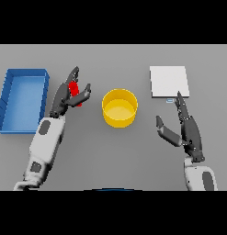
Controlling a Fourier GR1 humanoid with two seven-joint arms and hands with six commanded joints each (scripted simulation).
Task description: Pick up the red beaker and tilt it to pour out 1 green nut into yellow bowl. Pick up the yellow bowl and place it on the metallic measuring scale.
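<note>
Head view, left hand raised, fingers open at red beaker (beside yellow bowl), right hand idle, fingers spread.

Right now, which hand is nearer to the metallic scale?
The right hand: its fingertips reach the front edge of the metallic scale. The left hand is on the left side of the table, at the red beaker, beyond the yellow bowl.

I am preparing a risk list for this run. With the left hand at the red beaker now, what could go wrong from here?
1. The left hand hides most of the beaker, so the coming hold cannot be judged; it may slip on lifting.
2. The beaker stands apart from the bowl; tilting too early could drop the nut on the table.
3. The right hand's fingers lie near the scale and might nudge it.
</note>
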